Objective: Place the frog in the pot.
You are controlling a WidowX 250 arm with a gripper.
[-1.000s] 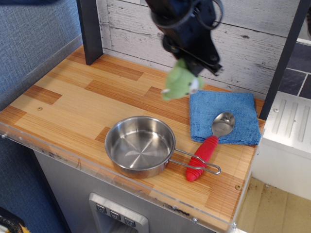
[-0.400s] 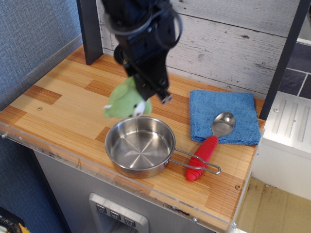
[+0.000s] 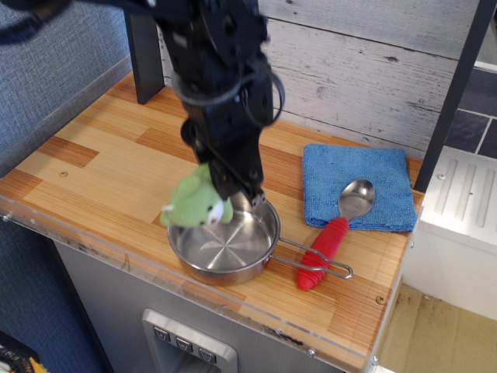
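Note:
The light-green plush frog (image 3: 196, 205) hangs from my gripper (image 3: 230, 189), which is shut on it. The frog sits just above the left rim of the shiny steel pot (image 3: 227, 247), partly over its bowl. The pot stands near the front edge of the wooden counter, its wire loop handle (image 3: 314, 263) pointing right. My black arm comes down from the top of the view and hides the back rim of the pot.
A red-handled spoon (image 3: 332, 241) lies right of the pot, its bowl on a blue cloth (image 3: 356, 186). A dark post (image 3: 145, 51) stands at the back left. The counter's front edge (image 3: 194, 299) has a clear plastic lip.
My gripper has carried the frog from above the blue cloth's left side leftward and down, to just over the pot's left rim.

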